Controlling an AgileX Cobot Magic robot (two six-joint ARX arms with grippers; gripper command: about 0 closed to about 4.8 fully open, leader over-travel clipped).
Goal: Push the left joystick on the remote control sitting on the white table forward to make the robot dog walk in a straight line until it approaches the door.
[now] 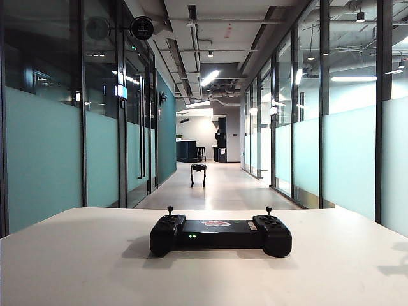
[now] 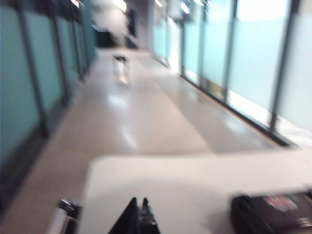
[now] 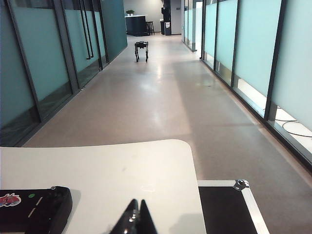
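Standing well down the pale, glossy corridor floor (image 1: 223, 185), the small black and grey four-legged robot dog (image 1: 198, 173) sits just left of centre in the exterior view, far beyond the bench, with frosted teal glass partitions (image 1: 44, 153) lining both sides and a dark counter (image 1: 187, 150) at the far end. No object lies on the floor between the bench and the dog.

On the broad matte white bench (image 1: 76, 268), in the lower middle of the exterior view, rests the wide black gamepad-shaped remote control (image 1: 220, 234), two green lights on its near face and a red-white logo on top. Its slim black left joystick (image 1: 170, 211) stands upright at the left end; the twin right stick (image 1: 268, 211) stands at the other end. Neither arm appears in the exterior view, and nothing touches the sticks.

In the blurred left wrist view, the left hand (image 2: 138, 219) shows as two dark fingers pressed together at the bottom edge, holding nothing, over bare bench with the remote control (image 2: 273, 212) off at the lower right. The dog (image 2: 121, 62) is a smear at upper left.

In the right wrist view, the right hand (image 3: 134, 219) is likewise closed and empty at the bottom edge, above the bench (image 3: 122, 170), the remote control's end (image 3: 36, 207) at lower left and a black metal-edged case (image 3: 229, 207) at lower right. The dog (image 3: 141, 49) stands at the upper middle.
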